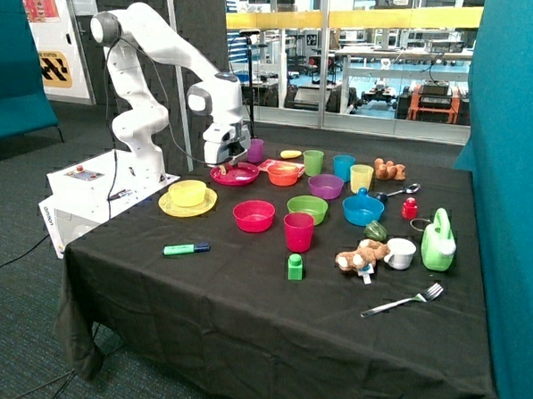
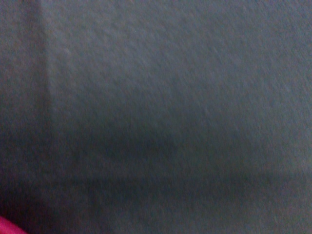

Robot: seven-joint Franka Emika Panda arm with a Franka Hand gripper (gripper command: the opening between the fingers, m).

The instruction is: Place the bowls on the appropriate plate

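Note:
The yellow bowl (image 1: 187, 193) sits on a yellow plate (image 1: 165, 204) near the robot's base. The pink-red bowl (image 1: 253, 216) rests on the black cloth in front of a pink-red plate (image 1: 246, 175). My gripper (image 1: 225, 164) hangs low over the edge of that pink-red plate that faces the yellow plate, about a hand's width behind the pink-red bowl. Nothing visible is in it. The wrist view shows only dark tablecloth (image 2: 156, 107) and a sliver of pink-red (image 2: 4, 227) in one corner.
A pink-red cup (image 1: 298, 231) and a green bowl (image 1: 307, 208) stand beside the pink-red bowl. Behind are an orange bowl (image 1: 283, 174), a purple bowl (image 1: 325, 186), a blue bowl (image 1: 362, 209) and several cups. A green marker (image 1: 186, 248) and a green block (image 1: 295, 267) lie nearer the front.

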